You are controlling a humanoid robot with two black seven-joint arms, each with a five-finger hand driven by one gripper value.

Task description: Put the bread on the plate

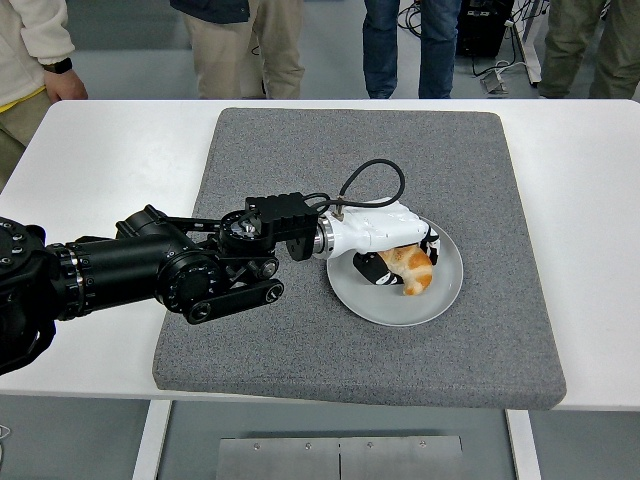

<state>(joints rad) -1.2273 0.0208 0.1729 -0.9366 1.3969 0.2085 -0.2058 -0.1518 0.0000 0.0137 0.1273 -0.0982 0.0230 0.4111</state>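
Near edge of the white desk point(80, 370) bare. A grey mat point(300, 340) covers the desk's middle. Left arm point(150, 268) enters from the left edge and reaches across the mat. Left hand point(385, 238), white-shelled, sits over the grey plate point(440, 300), which lies on the mat right of centre. Fingers point(425, 243) curl down around the bread point(412, 270), gripping it; bread, golden-orange, is over the plate's middle, apparently touching the plate. A black cable point(375, 170) loops up from the wrist. Far side: several people point(250, 45) stand beyond the desk, legs only; one person's hand point(65, 85) hangs at top left.
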